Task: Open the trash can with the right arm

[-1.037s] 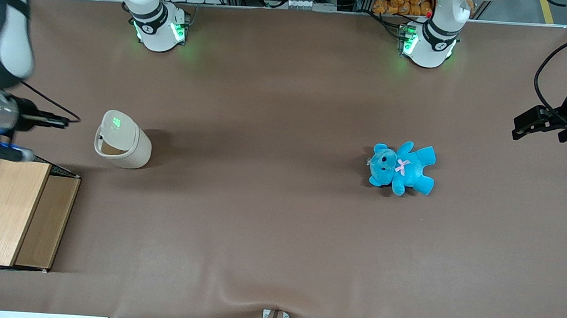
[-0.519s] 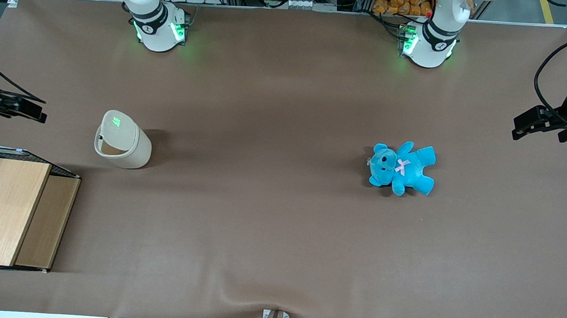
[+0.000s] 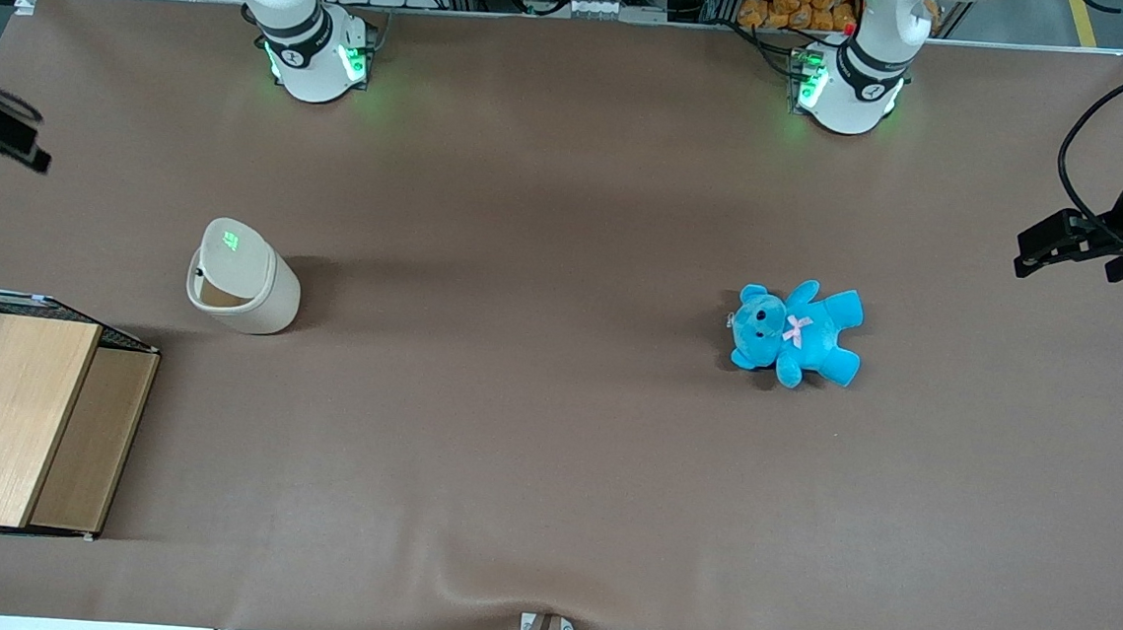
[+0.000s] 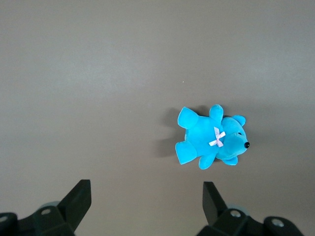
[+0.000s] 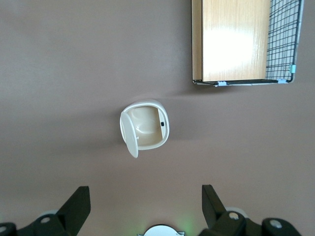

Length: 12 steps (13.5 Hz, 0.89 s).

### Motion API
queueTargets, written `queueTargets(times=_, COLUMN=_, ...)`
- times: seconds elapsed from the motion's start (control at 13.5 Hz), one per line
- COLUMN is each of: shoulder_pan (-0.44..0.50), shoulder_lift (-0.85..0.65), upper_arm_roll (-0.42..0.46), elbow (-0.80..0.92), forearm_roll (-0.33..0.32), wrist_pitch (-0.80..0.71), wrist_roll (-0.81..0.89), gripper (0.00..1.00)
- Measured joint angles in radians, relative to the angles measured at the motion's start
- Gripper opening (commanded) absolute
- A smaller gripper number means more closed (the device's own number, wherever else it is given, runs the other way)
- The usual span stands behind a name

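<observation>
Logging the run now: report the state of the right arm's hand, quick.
Right arm's hand: open, holding nothing, high above the small cream-white plastic trash can, whose flip lid is up.

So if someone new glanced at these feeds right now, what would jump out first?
Probably the bright blue plush teddy bear, lying alone toward the parked arm's end of the brown table. Next, the small cream-white plastic trash can with its flip lid standing open, beside the wooden-topped wire basket. The right arm's black gripper hangs open high above the can.
</observation>
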<state>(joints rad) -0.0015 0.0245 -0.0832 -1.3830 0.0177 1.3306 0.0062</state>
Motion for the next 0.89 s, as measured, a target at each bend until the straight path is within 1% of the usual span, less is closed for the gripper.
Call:
queueTargets(times=0.44, shoulder_pan=0.000, shoulder_lift=-0.059, upper_arm_roll=-0.001, elbow=-0.075, forearm_roll=0.000, wrist_pitch=0.016, wrist_roll=0.003, gripper=1.00)
queueTargets(times=0.89, shoulder_pan=0.000, shoulder_lift=-0.062, upper_arm_roll=-0.001, elbow=-0.071, forearm_roll=0.000, wrist_pitch=0.017, wrist_roll=0.043, gripper=1.00)
